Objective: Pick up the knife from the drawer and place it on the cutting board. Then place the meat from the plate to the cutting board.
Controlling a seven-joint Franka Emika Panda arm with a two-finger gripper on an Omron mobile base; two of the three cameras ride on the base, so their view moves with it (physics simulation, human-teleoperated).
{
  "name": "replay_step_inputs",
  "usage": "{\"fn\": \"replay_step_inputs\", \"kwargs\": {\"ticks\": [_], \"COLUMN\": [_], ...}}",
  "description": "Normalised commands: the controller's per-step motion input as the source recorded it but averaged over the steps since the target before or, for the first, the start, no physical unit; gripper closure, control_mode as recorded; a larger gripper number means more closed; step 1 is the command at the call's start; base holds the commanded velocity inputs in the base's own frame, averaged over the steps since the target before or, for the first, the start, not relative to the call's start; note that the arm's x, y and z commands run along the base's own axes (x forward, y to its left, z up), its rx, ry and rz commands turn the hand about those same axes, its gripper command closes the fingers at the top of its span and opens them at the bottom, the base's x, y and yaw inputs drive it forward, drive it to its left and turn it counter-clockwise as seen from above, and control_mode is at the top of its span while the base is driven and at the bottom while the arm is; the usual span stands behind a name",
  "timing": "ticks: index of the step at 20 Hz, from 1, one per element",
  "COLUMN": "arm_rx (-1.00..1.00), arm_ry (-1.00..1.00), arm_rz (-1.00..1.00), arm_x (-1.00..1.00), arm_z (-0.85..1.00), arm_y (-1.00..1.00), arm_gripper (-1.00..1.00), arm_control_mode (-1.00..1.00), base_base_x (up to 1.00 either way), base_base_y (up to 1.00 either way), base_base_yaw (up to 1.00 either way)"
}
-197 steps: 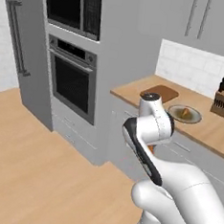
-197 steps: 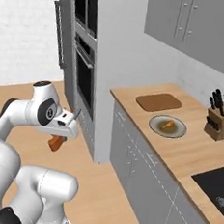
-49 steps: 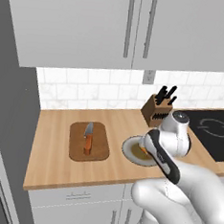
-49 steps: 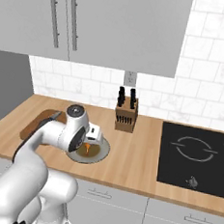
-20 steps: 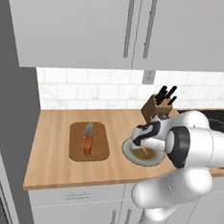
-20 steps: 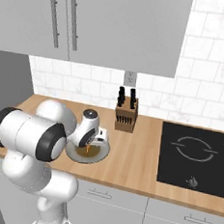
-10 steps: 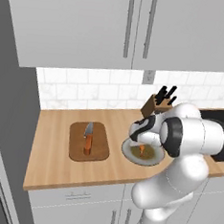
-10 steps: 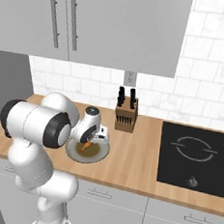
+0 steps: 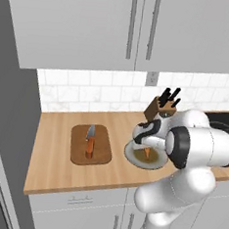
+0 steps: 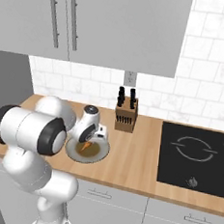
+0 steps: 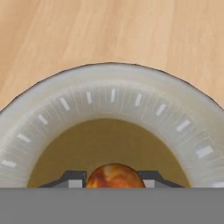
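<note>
The meat (image 11: pixel 114 176), a small tan-orange lump, sits between my two dark fingertips (image 11: pixel 73 178), which press against its sides. My gripper (image 9: pixel 147 148) is shut on it just over the middle of the grey-olive plate (image 9: pixel 132 156). From the other side the gripper (image 10: pixel 87 141) and the meat (image 10: pixel 85 146) show above the plate (image 10: pixel 99 154). Left of the plate lies the dark brown cutting board (image 9: pixel 79 150), and the knife (image 9: pixel 90 144) with its orange-red handle rests on it. The drawer is in view.
A wooden knife block (image 9: pixel 161 107) with black-handled knives stands behind the plate by the tiled wall, also seen as the block (image 10: pixel 126 114). A black cooktop (image 10: pixel 196 158) lies to the right. The counter's front edge (image 9: pixel 81 185) runs below the board.
Over the last second the arm barely moved and the hand stayed down at the plate, over the meat. In the oldest frames the base stood elsewhere, with the knife in the gripper.
</note>
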Motion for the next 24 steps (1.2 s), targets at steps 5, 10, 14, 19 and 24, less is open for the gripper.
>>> {"fn": "replay_step_inputs", "kwargs": {"ticks": [5, 10, 14, 19, 24], "arm_rx": [0.01, 0.0, 0.0, 0.0, 0.0], "arm_ry": [-0.04, 0.0, 0.04, 0.17, 0.18], "arm_rz": [0.02, 0.0, 0.0, 0.0, 0.0], "arm_x": [-0.06, 0.0, 0.0, 0.0, 0.09], "arm_z": [0.65, 0.55, 0.42, 0.17, 0.0], "arm_y": [0.32, 0.59, 0.71, 0.74, 0.7], "arm_gripper": [1.0, 1.0, 1.0, 1.0, 1.0], "arm_control_mode": [-1.0, -1.0, -1.0, -1.0, -1.0], "base_base_x": [0.0, 0.0, 0.0, 0.0, 0.0], "base_base_y": [0.0, 0.0, 0.0, 0.0, 0.0], "base_base_yaw": [0.0, 0.0, 0.0, 0.0, 0.0]}}
